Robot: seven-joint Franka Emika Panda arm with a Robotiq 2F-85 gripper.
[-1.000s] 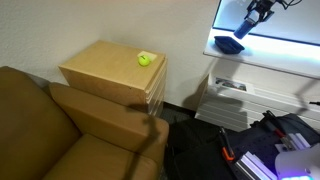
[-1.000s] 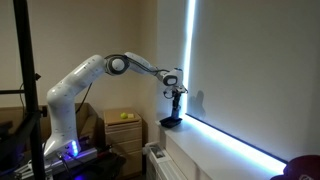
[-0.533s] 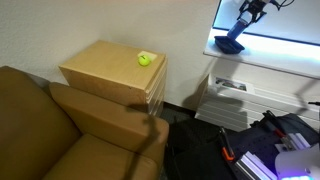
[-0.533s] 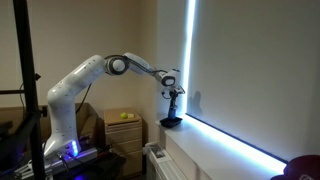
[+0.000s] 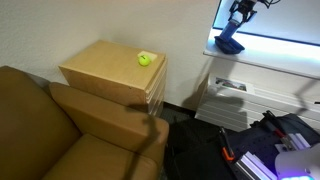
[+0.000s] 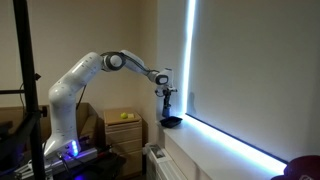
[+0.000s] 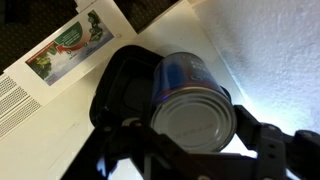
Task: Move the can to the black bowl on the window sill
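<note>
The blue can (image 7: 190, 105), silvery top toward the camera, sits between my gripper's (image 7: 190, 135) fingers, which close on its sides. Its lower end is over or inside the black bowl (image 7: 112, 90); I cannot tell whether it touches the bowl. The bowl stands on the white window sill (image 7: 50, 145) under the bright pane. In both exterior views my gripper (image 5: 238, 18) (image 6: 167, 98) hangs just above the bowl (image 5: 230, 46) (image 6: 171, 123) with the can (image 5: 233, 34) below it.
A printed leaflet (image 7: 72, 42) lies on the white unit below the sill. A yellow-green ball (image 5: 145, 59) sits on the tan wooden cabinet (image 5: 100, 70). A brown sofa (image 5: 60, 130) fills the foreground. A white tray-like unit (image 5: 225, 95) stands below the sill (image 5: 285, 50).
My gripper with the can has moved sideways along the sill toward the wall end, coming over the bowl, and the wrist has tilted slightly.
</note>
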